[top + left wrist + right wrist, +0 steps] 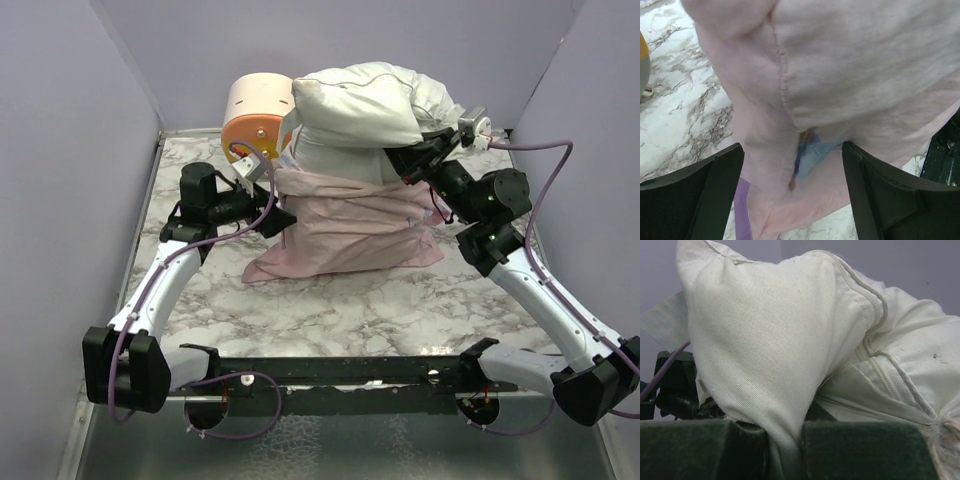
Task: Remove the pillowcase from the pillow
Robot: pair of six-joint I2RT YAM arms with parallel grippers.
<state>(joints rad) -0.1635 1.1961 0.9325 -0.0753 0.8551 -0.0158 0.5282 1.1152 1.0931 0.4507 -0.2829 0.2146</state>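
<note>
The pillowcase [350, 225] lies crumpled in the middle of the marble tabletop [380, 310], its pale pink inside facing outward and its mouth turned up toward the far wall. The left wrist view shows a stitched seam on it, a small patch of blue print in a fold and a strip of purple at its lower edge.

The pillow [360, 105] rises out of that mouth. Its lower part is sunk in the pillowcase, and its off-white upper part is lifted above it and folded over.

The right hand [408, 160] is above the pillowcase's right end and is clamped on a bunch of the pillow's fabric. In the right wrist view the cloth is pinched tight between the two pads [865, 450].

The left hand [282, 216] is at the pillowcase's left edge with its jaws spread wide. Pink cloth hangs between its fingers [705, 200] but is not squeezed by them.

Behind the pillowcase's left corner stands a round cream-and-orange drawer unit [255, 115], touching the raised pillow.
</note>
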